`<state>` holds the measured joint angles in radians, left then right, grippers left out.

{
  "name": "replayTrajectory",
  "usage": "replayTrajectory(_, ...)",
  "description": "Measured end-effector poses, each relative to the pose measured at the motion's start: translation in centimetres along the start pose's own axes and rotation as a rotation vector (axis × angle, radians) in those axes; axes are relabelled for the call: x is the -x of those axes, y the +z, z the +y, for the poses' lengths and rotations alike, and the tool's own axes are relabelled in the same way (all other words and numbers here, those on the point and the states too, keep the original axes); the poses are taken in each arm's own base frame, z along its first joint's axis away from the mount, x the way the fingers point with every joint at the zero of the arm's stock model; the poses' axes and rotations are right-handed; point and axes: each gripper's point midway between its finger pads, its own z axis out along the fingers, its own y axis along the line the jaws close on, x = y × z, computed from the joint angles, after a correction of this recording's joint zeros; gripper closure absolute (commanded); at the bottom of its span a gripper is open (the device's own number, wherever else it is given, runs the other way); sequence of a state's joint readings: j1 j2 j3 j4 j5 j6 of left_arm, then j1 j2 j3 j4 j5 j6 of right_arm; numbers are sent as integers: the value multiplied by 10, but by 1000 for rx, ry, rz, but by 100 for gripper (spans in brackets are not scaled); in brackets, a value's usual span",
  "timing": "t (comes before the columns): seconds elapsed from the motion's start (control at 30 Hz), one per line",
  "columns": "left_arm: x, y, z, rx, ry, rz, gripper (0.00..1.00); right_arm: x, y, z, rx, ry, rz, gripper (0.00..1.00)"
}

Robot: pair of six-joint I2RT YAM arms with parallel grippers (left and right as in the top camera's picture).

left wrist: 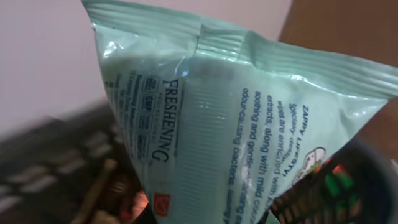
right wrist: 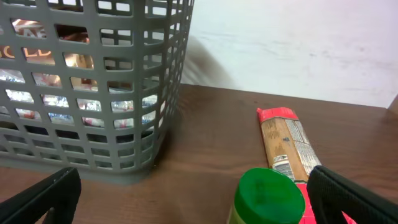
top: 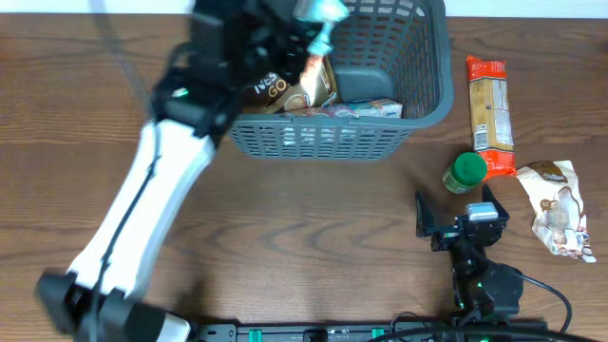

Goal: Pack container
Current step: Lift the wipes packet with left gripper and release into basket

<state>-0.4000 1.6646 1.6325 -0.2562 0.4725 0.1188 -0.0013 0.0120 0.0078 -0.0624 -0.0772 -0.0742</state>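
Note:
The container (top: 429, 90), a blue-grey lattice basket, stands at the back centre of the table. My left gripper (top: 302, 38) hangs over its left end, shut on a pale green wipes packet (top: 323, 9). That packet (left wrist: 236, 124) fills the left wrist view, with the container's dark lattice (left wrist: 351, 186) below it. A brown coffee packet (top: 285, 87) and a silvery packet (top: 366, 109) lie inside. My right gripper (top: 456, 204) rests open near the front right, just short of a green-lidded jar (top: 467, 171). In the right wrist view the jar (right wrist: 268, 196) sits between the spread fingers (right wrist: 348, 196), untouched.
A long pasta packet with red ends (top: 491, 114) lies right of the container, beyond the jar (right wrist: 286, 146). A white and brown pouch (top: 559, 207) lies at the far right. The container's wall (right wrist: 93, 93) rises left of my right gripper.

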Motion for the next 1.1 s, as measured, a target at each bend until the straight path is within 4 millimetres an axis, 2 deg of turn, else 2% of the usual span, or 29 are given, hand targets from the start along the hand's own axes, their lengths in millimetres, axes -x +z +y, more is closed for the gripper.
replayTrajectory(0.07,-23,24,3,-13,-12,54,94,0,0,0,0,0,0,1)
replayTrajectory(0.23,-67,59,15,-18,-45,145,94,0,0,0,0,0,0,1)
replayTrajectory(0.43,-95,77,23,-12,-69,203,93,0,0,0,0,0,0,1)
replayTrajectory(0.47,-97,78,24,-12,-70,207,64,0,0,0,0,0,0,1)
replayTrajectory(0.5,-97,78,24,-12,-68,207,11,0,0,0,0,0,0,1)
replayTrajectory(0.53,-97,78,24,-10,-67,207,1,0,0,0,0,0,0,1)
replayTrajectory(0.73,-94,75,23,-8,-71,202,2,0,0,0,0,0,0,1)
replayTrajectory(0.87,-82,65,23,12,-68,187,1,0,0,0,0,0,0,1)
replayTrajectory(0.93,-72,52,27,55,-69,182,1,0,0,0,0,0,0,1)
replayTrajectory(1.0,-52,32,36,124,-65,160,1,0,0,0,0,0,0,1)
replayTrajectory(1.1,-6,-15,61,288,-46,80,1,0,0,0,0,0,0,1)
